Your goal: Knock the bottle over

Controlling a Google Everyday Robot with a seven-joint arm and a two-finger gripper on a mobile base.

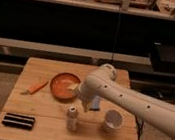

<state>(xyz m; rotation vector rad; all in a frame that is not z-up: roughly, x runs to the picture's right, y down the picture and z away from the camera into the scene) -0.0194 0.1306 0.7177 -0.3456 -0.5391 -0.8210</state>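
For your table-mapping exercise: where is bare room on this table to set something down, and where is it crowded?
Free: the table strip behind the carrot, and between dark tray and bottle. Crowded: around the gripper, among bowl, bottle and cup.
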